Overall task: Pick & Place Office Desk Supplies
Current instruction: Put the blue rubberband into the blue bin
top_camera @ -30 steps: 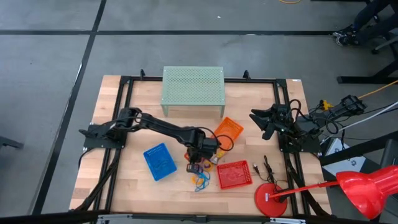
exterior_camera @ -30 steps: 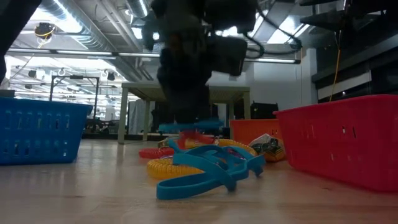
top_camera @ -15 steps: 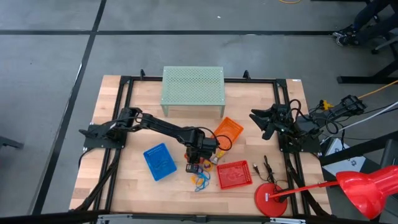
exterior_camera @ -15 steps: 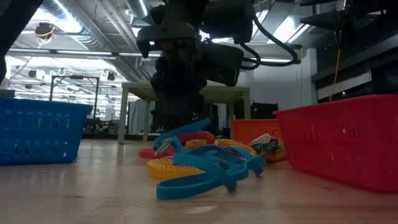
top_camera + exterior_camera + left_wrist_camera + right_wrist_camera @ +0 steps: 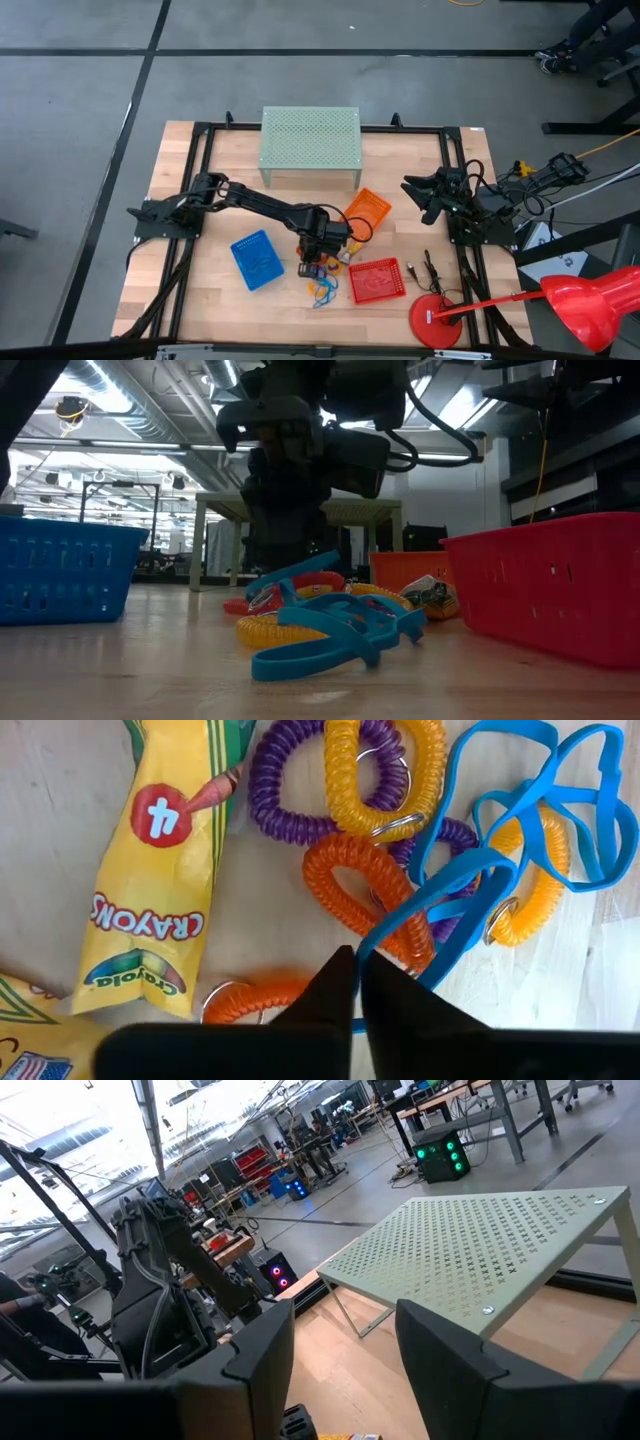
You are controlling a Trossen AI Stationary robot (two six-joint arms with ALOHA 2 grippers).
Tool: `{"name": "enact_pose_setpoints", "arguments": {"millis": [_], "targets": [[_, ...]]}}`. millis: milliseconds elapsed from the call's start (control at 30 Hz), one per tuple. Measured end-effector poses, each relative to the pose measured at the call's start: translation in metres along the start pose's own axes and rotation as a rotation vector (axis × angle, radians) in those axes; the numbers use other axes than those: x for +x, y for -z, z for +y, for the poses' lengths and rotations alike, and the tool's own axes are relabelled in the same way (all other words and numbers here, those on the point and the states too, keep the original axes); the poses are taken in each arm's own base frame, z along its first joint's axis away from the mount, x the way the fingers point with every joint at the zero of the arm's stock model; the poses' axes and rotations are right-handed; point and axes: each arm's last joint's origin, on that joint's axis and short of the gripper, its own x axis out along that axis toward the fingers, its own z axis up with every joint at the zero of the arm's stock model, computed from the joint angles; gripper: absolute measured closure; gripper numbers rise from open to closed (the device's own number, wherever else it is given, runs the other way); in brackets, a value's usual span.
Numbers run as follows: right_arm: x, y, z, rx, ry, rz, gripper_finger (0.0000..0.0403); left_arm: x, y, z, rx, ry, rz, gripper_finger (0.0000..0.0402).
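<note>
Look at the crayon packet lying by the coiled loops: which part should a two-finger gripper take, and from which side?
Probably across the narrow width of the yellow crayon packet, near its middle, coming straight down. It lies flat on the wood, long and slim, with bare table along one long edge; the purple coil sits close to the other, so keep clear of it.

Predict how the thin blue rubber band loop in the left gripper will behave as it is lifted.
The thin blue rubber band loop probably hangs floppy, since it already lies in loose curves. It looks light. It overlaps the orange coiled plastic wrist ring, so it may drag that along. The left gripper is shut on it.
</note>
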Motion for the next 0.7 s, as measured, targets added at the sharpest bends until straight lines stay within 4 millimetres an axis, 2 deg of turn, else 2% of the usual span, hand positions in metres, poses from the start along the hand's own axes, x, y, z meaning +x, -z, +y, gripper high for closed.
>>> {"name": "enact_pose_setpoints", "arguments": {"millis": [200,333,467,567,700], "targets": [[0.000,0.000,0.000,-0.002,0.000,0.001,0.0225,-0.004,-0.001,-0.002,-0.015,0.032,0.015,0.0398],[0.000,0.000,0.000,-0.004,0.001,0.001,0.0225,-0.016,-0.005,-0.004,-0.032,0.030,0.016,0.0398],[0.000,0.000,0.000,-0.004,0.001,0.001,0.0225,-0.047,-0.017,-0.010,-0.074,0.016,-0.029,0.0399],[0.000,0.000,0.000,-0.005,0.001,0.002,0.0225,-0.079,-0.026,-0.017,-0.100,-0.049,-0.154,0.0399],[0.000,0.001,0.000,-0.011,0.004,0.007,0.0225,-0.119,-0.021,-0.023,-0.173,-0.150,-0.300,0.0399]]}}
